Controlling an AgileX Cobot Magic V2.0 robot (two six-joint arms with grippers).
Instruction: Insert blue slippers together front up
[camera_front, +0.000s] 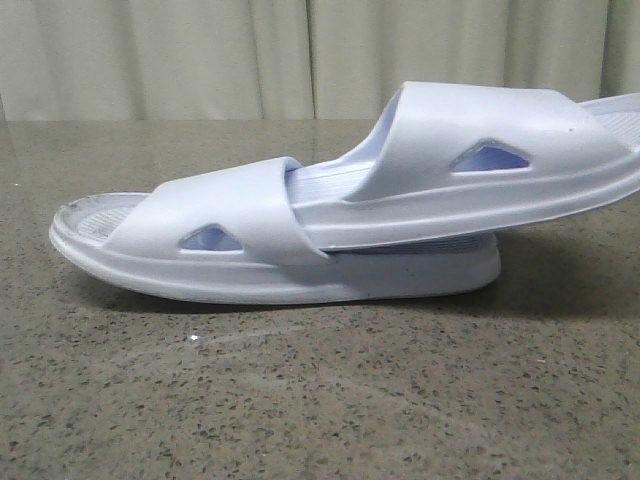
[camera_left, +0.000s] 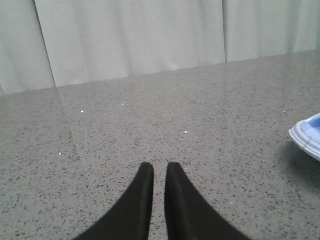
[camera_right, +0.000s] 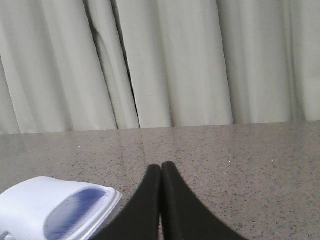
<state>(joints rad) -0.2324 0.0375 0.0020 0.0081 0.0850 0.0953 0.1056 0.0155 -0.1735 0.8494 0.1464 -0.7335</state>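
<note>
Two pale blue slippers lie nested in the middle of the front view. The lower slipper (camera_front: 230, 215) rests flat on the table. The upper slipper (camera_front: 480, 130) has one end pushed under the lower one's strap, and its other end tilts up to the right. Neither gripper shows in the front view. My left gripper (camera_left: 157, 167) is shut but for a thin slit and holds nothing; a slipper's edge (camera_left: 307, 137) lies well off to its side. My right gripper (camera_right: 161, 167) is shut and empty, beside a slipper's end (camera_right: 50, 207) without touching it.
The speckled grey stone table (camera_front: 300, 400) stretches around the slippers. A pale pleated curtain (camera_front: 300, 50) hangs behind its far edge and also shows in both wrist views.
</note>
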